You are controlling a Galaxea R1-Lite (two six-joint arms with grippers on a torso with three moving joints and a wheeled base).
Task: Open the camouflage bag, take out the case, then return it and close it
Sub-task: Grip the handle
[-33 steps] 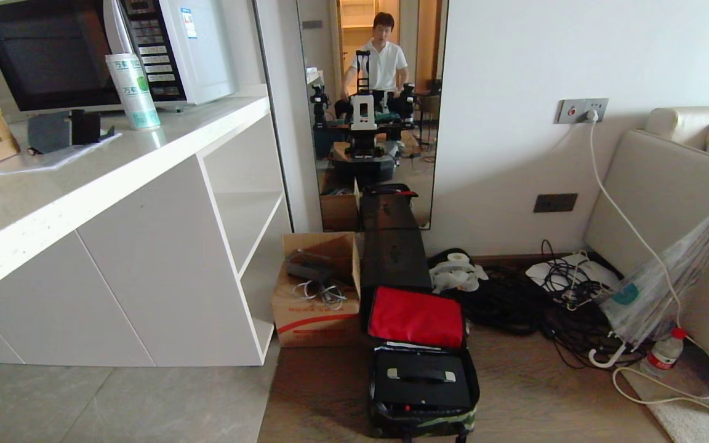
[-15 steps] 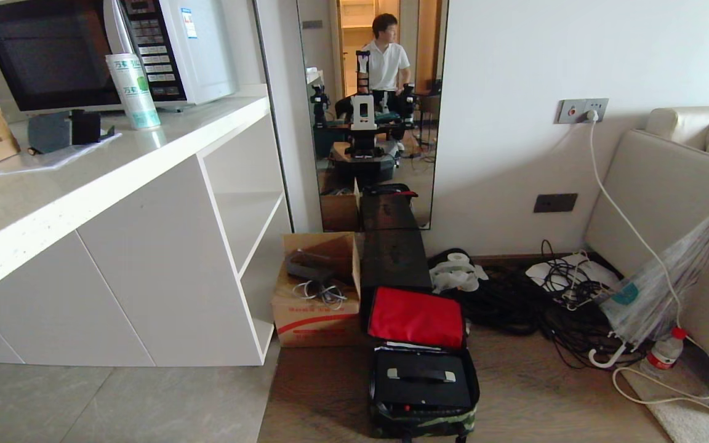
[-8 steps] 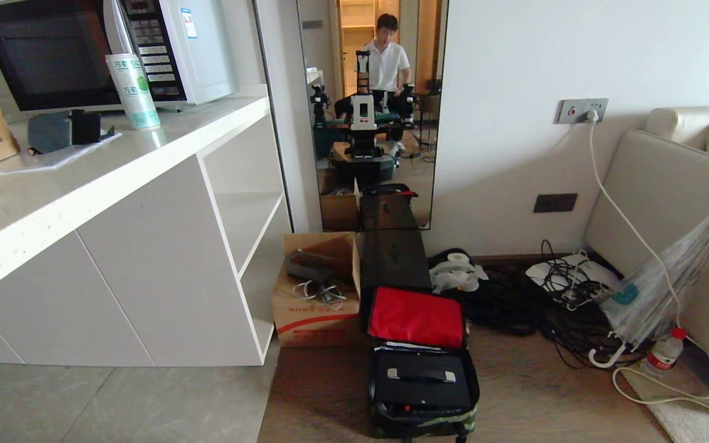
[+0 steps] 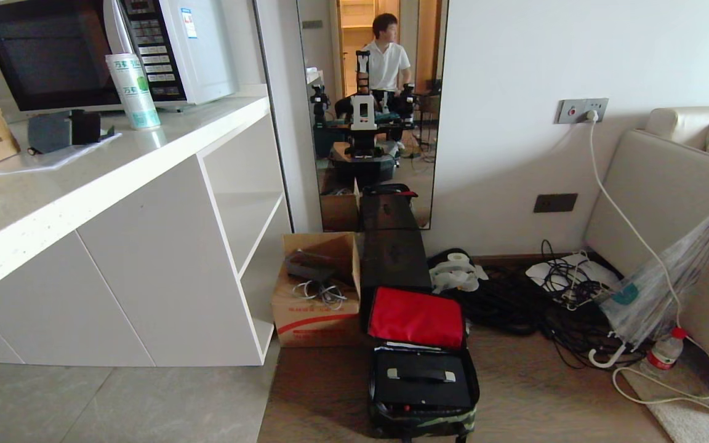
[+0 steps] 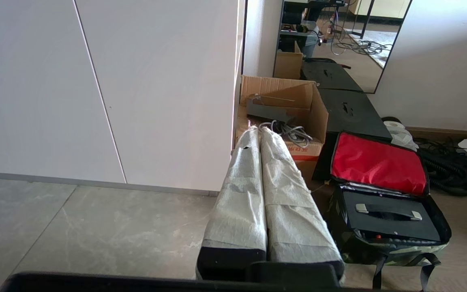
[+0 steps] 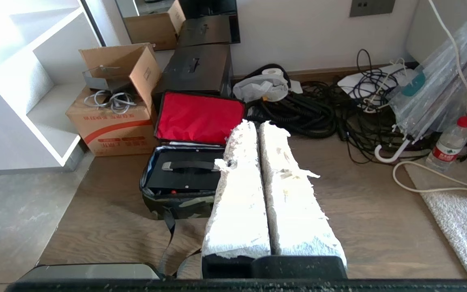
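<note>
White cabinet (image 4: 114,246) fills the left, a microwave (image 4: 108,49) on its counter. Right of it on the floor: cardboard box (image 4: 317,295) with cables inside, then a tall black box (image 4: 394,258) against the mirror (image 4: 370,111).

Bag (image 4: 419,418) sits just near of the black box, unzipped, red-lined lid (image 4: 416,317) folded back and leaning on that box. Case (image 4: 422,380) lies flat inside the bag, handle up.

Further right: coiled black cables (image 4: 514,301), a folded umbrella (image 4: 662,289), a water bottle (image 4: 663,352), sofa (image 4: 668,203) at the far right.

Left gripper (image 5: 260,130) hangs above the floor left of the bag, wrapped fingers pressed together, holding nothing. Right gripper (image 6: 257,125) is just right of the bag, fingers likewise clenched, empty. Neither touches bag or case.

A person shows in the mirror, behind the robot's reflection.
</note>
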